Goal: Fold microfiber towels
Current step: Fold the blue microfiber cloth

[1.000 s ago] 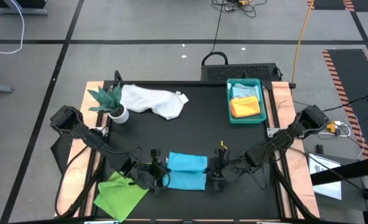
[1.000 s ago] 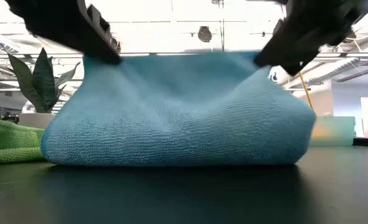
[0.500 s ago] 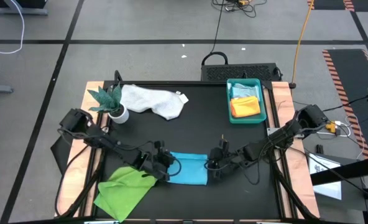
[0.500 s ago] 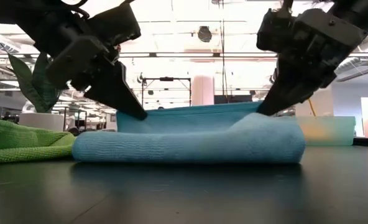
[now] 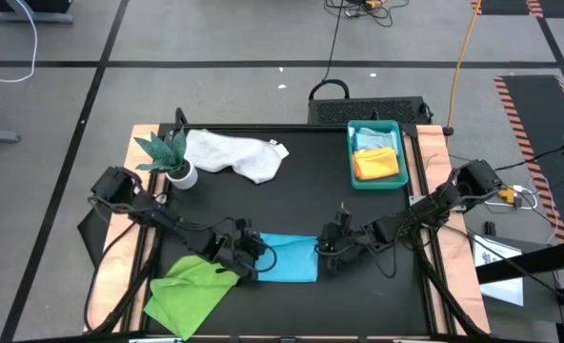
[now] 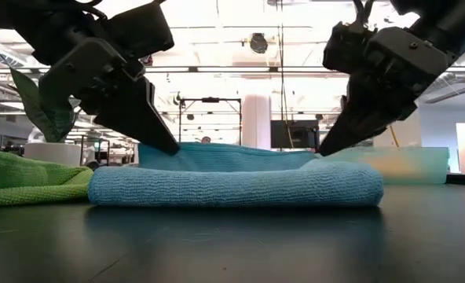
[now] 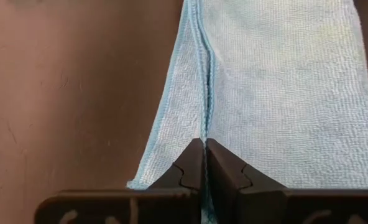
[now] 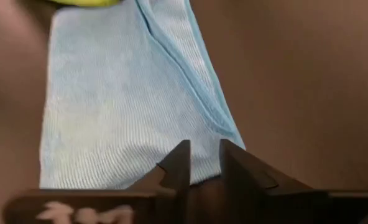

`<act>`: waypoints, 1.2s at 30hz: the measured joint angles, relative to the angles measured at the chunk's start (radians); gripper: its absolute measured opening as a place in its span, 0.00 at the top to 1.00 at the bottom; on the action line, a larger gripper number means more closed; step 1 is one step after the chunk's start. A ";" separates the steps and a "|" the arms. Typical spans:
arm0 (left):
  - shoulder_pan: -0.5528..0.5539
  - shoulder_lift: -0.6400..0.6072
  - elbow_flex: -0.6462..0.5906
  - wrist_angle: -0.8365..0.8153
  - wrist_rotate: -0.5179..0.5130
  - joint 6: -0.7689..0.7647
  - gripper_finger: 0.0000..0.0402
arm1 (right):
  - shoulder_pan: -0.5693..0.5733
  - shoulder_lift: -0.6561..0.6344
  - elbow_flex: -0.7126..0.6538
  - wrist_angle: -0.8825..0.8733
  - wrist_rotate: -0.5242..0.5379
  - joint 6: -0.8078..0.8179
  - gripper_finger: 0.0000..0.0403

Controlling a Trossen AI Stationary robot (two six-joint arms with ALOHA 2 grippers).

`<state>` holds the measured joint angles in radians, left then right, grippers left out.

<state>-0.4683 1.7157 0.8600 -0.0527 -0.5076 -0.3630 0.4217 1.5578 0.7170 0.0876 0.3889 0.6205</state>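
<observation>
Now turquoise towel (image 5: 289,259) lies between left gripper (image 5: 254,261) and right gripper (image 5: 323,253)

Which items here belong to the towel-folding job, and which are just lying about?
Part of the job:
- turquoise towel, folded, at the table's front
- lime green towel
- white-grey towel
- orange towel and pale blue towel, in the tray

Just lying about:
- teal tray
- potted plant

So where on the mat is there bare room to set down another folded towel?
Bare mat lies mid-table, between the white towel, the teal tray and the turquoise towel. The near edge is crowded: left gripper, right gripper and the green towel.
</observation>
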 joint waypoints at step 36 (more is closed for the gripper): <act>0.034 0.088 0.001 0.016 -0.054 -0.098 0.84 | 0.014 -0.040 0.001 -0.013 0.058 -0.018 0.62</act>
<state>-0.4340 1.8042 0.8608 -0.0372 -0.5621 -0.4606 0.4359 1.5178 0.7177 0.0742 0.4469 0.6021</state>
